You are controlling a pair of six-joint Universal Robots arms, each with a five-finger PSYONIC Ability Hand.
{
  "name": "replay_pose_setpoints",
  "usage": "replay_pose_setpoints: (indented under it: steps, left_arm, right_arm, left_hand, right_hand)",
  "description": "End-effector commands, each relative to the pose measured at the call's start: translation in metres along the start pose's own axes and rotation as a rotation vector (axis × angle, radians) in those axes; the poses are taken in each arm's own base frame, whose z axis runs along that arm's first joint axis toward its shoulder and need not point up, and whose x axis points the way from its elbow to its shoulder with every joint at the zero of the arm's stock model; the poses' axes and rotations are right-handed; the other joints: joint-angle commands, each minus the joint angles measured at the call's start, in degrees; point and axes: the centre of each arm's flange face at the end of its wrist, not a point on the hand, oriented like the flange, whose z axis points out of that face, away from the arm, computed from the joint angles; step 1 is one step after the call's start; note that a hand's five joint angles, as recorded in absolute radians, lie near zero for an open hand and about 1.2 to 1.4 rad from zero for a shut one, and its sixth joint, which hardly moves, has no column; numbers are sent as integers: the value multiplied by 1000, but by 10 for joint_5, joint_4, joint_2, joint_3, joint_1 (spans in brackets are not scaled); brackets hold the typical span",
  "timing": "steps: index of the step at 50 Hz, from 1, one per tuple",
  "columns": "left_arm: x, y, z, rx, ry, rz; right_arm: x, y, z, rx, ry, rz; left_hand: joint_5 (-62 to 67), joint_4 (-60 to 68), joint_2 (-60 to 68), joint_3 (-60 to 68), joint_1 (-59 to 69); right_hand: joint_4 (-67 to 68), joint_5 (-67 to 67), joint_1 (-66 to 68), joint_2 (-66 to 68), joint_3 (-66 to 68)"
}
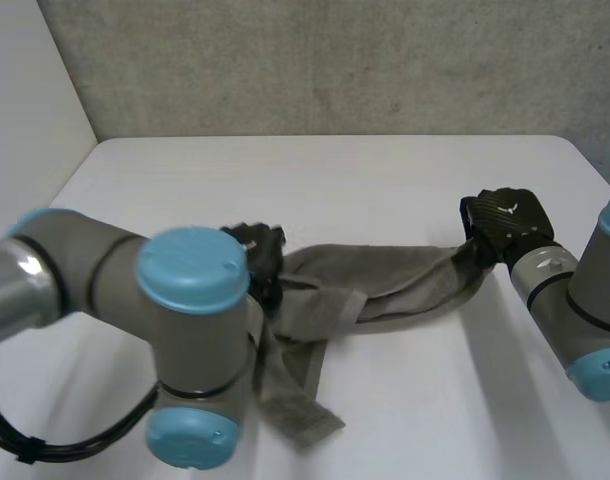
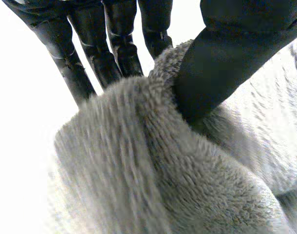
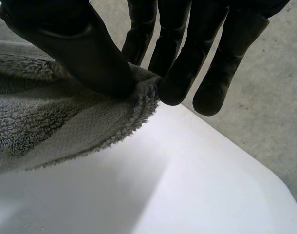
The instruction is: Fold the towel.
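Step in hand: the towel (image 1: 385, 285) is being held bunched between both hands. It is not yet spread flat, so the fold itself is judged not yet begun.
Towel: it is being stretched as a twisted grey band across the middle of the table (image 1: 385, 170). One loose end is being left to trail towards the near edge beside the left arm (image 1: 135, 290).
Left hand (image 1: 257, 250): a thick ridge of the towel is being pinched between the thumb (image 2: 221, 63) and the fingers (image 2: 114, 44) behind it.
Right hand (image 1: 505, 222): the towel's far end is being clamped between the thumb (image 3: 85, 48) and the fingertips (image 3: 175, 83).
Next move: the band is probably to be untwisted and laid flat, so that two clean corners are being gripped before anything is doubled over.
Edges: the right hand is being kept close to the table's right edge, so little room is being left outward there.
Open room: bare table is being offered towards the far edge and the far left corner, while the near side is being crowded by the left arm.
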Motion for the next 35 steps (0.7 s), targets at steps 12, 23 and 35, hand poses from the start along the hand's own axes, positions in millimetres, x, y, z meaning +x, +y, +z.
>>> replay_pose_setpoints:
  steps: [12, 23, 35]
  left_arm:
    - [-58, -169, -95, 275, 161, -75]
    - [-115, -153, -71, -37, 32, 60]
    - [-115, -86, 15, -260, 66, 198]
  right_arm:
    - [41, -153, -95, 122, -11, -74]
    - [38, -177, -131, 128, -35, -192]
    - [-27, -143, -87, 19, -247, -216]
  left_hand:
    - [144, 138, 136, 138, 142]
    - [144, 138, 136, 138, 142]
    - [144, 138, 136, 138, 142]
  right_hand:
    - [32, 31, 33, 53, 45]
    - [32, 31, 33, 53, 45]
    - [32, 31, 33, 53, 45]
